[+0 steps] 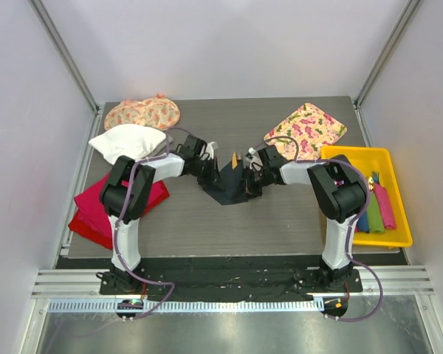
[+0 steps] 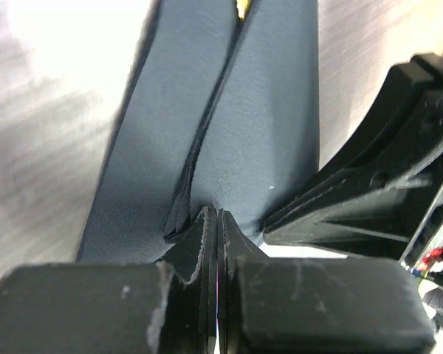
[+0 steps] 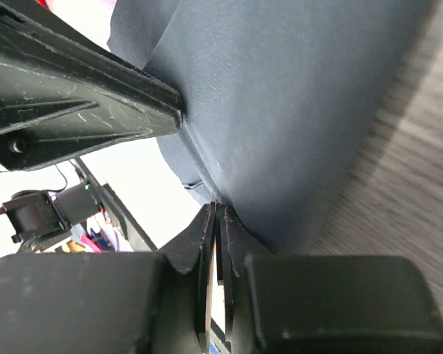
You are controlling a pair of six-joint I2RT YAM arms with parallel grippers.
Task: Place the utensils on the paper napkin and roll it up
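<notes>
Top external: left jaws and right jaws clamp one paper napkin (image 1: 226, 193); two utensils show.

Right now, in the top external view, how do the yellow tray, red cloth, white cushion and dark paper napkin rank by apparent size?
1. yellow tray
2. red cloth, though it is partly hidden
3. white cushion and paper napkin: left unranked, since the napkin is folded, lifted and partly hidden
</notes>
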